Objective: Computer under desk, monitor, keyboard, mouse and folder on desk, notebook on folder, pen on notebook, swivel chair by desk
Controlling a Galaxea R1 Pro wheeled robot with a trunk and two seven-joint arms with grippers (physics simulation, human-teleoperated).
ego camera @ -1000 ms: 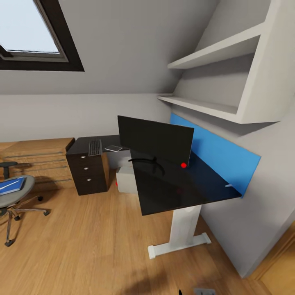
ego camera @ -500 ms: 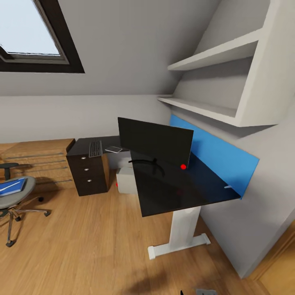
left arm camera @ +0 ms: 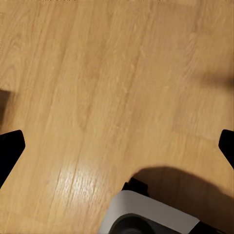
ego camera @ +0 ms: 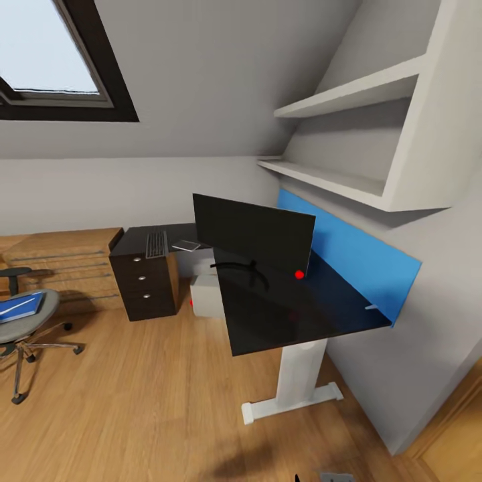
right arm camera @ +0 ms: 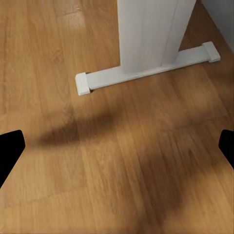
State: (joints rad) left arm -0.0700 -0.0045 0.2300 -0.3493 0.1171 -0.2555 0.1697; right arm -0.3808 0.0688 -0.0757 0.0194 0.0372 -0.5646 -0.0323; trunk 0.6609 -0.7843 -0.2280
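Jaws wide on both arms, nothing held.

Head view: monitor [ego camera: 254, 235] stands on the table [ego camera: 294, 304], near its far edge. Keyboard [ego camera: 156, 244] lies on the dark drawer unit [ego camera: 144, 284]. Computer [ego camera: 205, 295] sits on the floor under the table, partly hidden. Swivel chair [ego camera: 23, 321], cut off at the frame edge, carries the blue folder [ego camera: 19, 307]; it sits in about the same place in frame as a second ago, as the camera barely moved.

Left wrist view: left gripper [left arm camera: 117, 146] over bare wooden floor [left arm camera: 97, 73].

Right wrist view: right gripper [right arm camera: 117, 148] near the white table foot [right arm camera: 146, 66].

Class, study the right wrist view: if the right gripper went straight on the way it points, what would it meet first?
Most likely the bare wooden floor, just short of the desk pedestal's white foot; depth is uncertain.
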